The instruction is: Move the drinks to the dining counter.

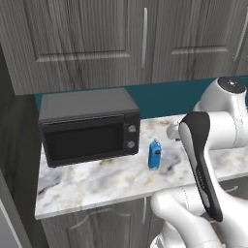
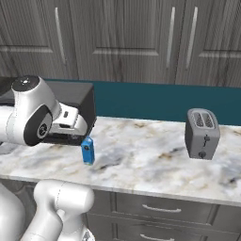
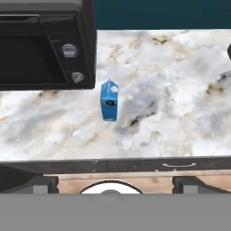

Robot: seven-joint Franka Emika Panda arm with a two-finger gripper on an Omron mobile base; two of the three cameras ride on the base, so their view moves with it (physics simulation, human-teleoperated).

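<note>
I've got the base parked facing the marble surface [image 1: 97, 186] under the grey wall cabinets [image 1: 97, 38], which I take as the pickup side, not the drop-off, since it carries the black microwave [image 1: 87, 127] and the toaster [image 2: 202, 133]. No sink or faucet in frame, so the dining counter must be elsewhere and a drive comes later. Microwave sits at the left end against the teal backsplash [image 2: 155, 101], door facing me; toaster well apart to the right, upright, also near the back. The blue carton [image 1: 154, 154] stands upright on bare marble just beside the microwave's front right corner, near its knobs, not touching it; there's open room on its right and front, so I judge a top or front approach is clear, with the microwave side the tight one. In the hand view the carton [image 3: 108, 100] sits a bit left of centre, dark label patch facing the camera, so the wrist looks lined up roughly over it but well apart, high and back over the surface edge. The hand [image 3: 113, 182] has its tips spread wide apart at the bottom of that view, holding nothing, ready for a grasp. Task barely begun by my read: carton not yet lifted. The dark bottle I can't find in these frames.
</note>
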